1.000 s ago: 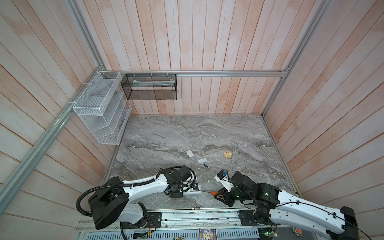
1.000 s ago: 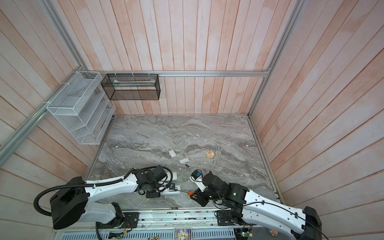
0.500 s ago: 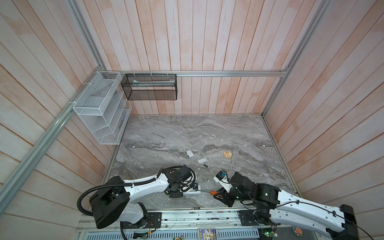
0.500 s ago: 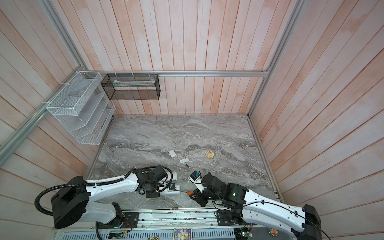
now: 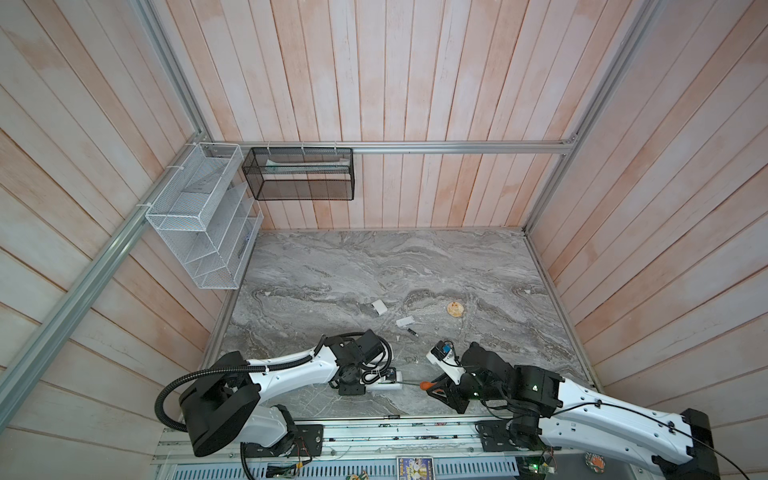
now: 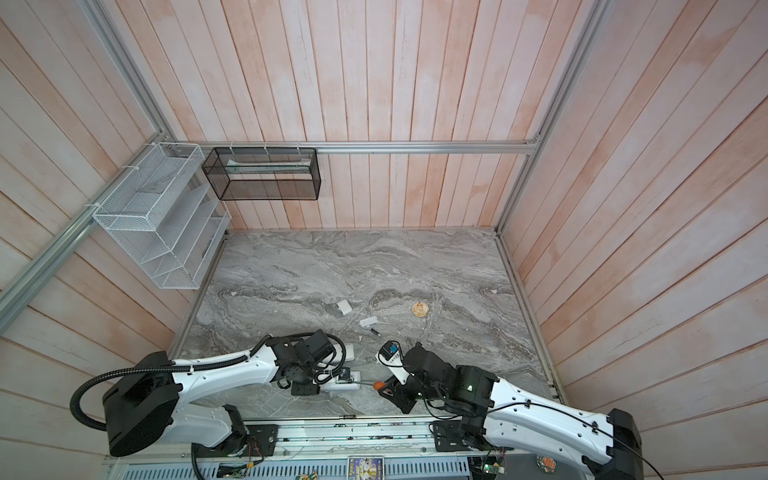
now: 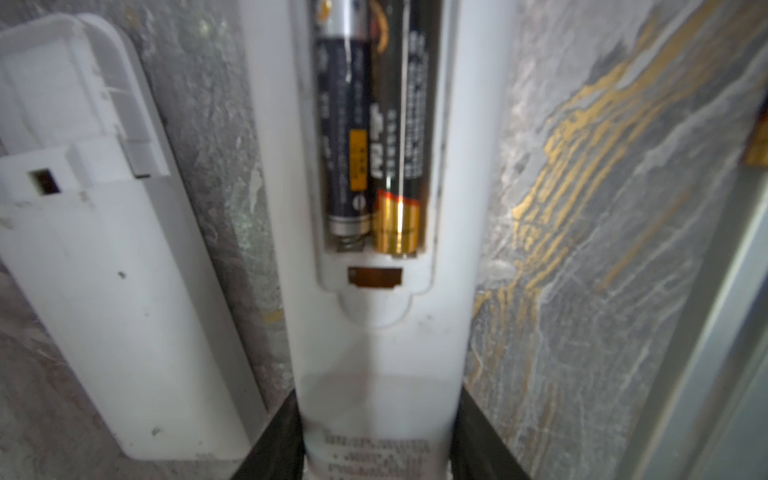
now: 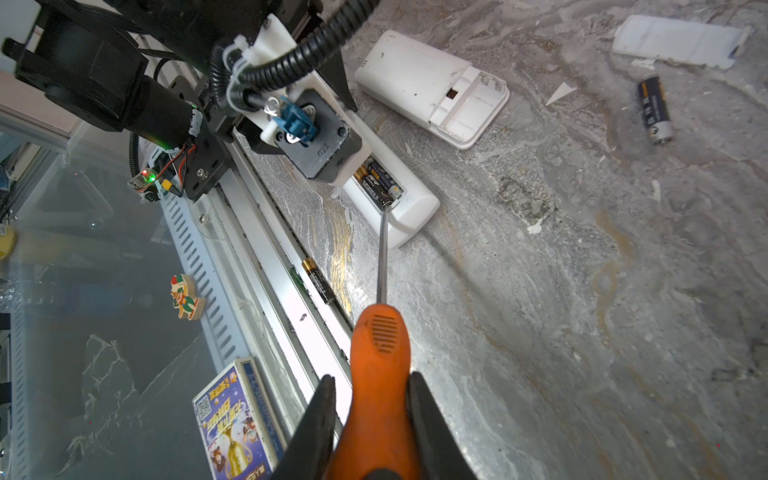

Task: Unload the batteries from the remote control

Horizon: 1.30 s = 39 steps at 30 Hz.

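Both top views: remote (image 5: 390,385) sits lower centre of frame, mostly hidden under the left arm's wrist, only a white stub shows. Left tool can't be seen there. Left wrist view fills the gap: left tool (image 7: 376,419) clenched on the remote's end, a black finger (image 7: 276,440) pressed on each side. Bay open, two batteries (image 7: 347,137) side by side inside. One is dark with a yellow patch and sits on a spring, the other is black with a gold end. Far ends cut off by the frame edge. Labels blurred, unreadable, same for the print on the remote near the fingers. Second remote (image 7: 104,270) lies just beside, partly cut off.

Right tool (image 8: 376,409) grasping the orange screwdriver (image 8: 380,349) by the handle, handle base cut off. Right wrist view only: shaft tip sits at the batteries' end in the bay, can't tell if it is under one. Left wrist camera covers the rest of the bay, "ZED" readable on its mount, upside down. Loose cell (image 8: 654,110) on the desk (image 8: 582,291), well apart from the remote, near a white cover (image 8: 677,41). Edge cell (image 8: 318,280) lies in the groove along the desk edge. Top views give the loose cell (image 5: 411,331) as a dark speck, centre frame. Box (image 8: 235,419) has cartoon art and a QR code, text too small. Tan disc (image 5: 455,308) right of centre, can't tell what.
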{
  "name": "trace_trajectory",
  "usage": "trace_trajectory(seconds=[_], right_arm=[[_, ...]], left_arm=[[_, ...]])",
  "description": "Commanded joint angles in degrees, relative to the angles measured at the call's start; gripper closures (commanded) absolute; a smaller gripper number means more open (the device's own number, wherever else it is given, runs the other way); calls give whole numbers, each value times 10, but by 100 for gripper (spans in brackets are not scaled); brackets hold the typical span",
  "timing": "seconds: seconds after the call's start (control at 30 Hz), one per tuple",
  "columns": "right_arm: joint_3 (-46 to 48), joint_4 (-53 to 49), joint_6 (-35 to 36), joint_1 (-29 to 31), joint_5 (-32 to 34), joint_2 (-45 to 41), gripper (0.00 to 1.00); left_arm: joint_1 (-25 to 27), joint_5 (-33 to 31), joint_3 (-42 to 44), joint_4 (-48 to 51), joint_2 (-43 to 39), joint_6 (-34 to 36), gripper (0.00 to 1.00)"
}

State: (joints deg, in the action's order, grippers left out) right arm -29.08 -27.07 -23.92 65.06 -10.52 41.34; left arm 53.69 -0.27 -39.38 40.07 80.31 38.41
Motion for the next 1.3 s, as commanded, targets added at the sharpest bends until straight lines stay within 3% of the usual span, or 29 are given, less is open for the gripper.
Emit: trace_trajectory(seconds=[0.0,0.27,0.43,0.6,0.87,1.27], right_arm=[[-45,136,17,14,-71,-18,100],[-48,129,5,14,-38,-22,100],[-76,14,-23,7,20,28,100],[-122,-76,-40,-3,25,102,100],[-131,-133,-56,-28,27,103,100],[-121,-121,-40,-48,-9,115,100]], left_arm=[[3,21,33,-23,43,9,100],[3,21,32,-23,42,8,100],[3,20,32,-22,43,7,100],[3,20,31,-23,44,6,100],[2,19,32,-22,43,7,100],[2,15,30,-22,43,5,100]])
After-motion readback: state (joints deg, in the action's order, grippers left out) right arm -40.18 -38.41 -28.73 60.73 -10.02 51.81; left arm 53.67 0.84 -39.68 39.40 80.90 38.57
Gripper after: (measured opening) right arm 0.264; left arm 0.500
